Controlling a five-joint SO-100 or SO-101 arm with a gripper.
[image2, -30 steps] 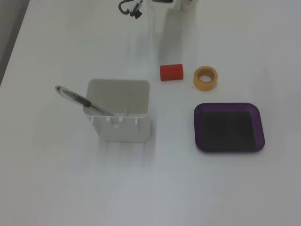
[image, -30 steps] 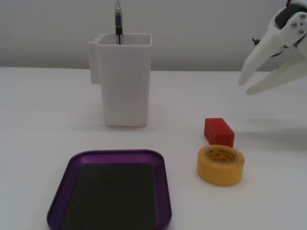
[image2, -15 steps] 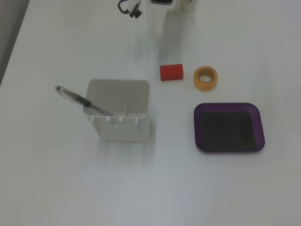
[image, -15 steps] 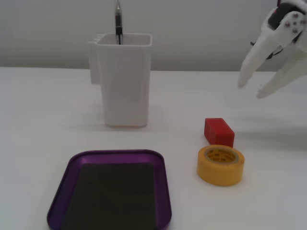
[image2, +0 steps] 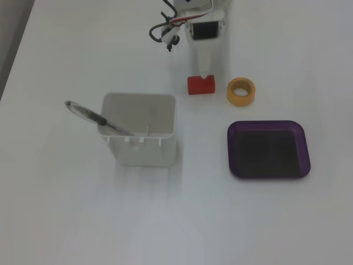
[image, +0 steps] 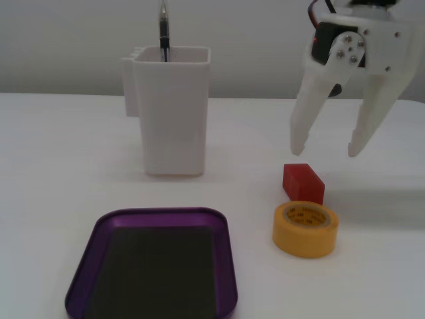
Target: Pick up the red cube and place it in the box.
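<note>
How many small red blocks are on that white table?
1: the small bright red ribbed block lies beside the yellow tape roll, under the open white gripper. The white container's inside isn't fully visible.

Gripper (image: pixel 323 150): matt white plastic, smooth. Cube (image: pixel 303 183): matt red, looks plastic. Tape (image: pixel 305 228): yellow roll, slightly glossy, faint print on its top edge. Container (image: pixel 172 116): smooth white plastic, semi-gloss. Box (image: pixel 84 272): glossy purple rim, matt dark floor. Table (image: pixel 60 166): smooth matt white. Pen (image2: pixel 95 117): glossy.
</note>
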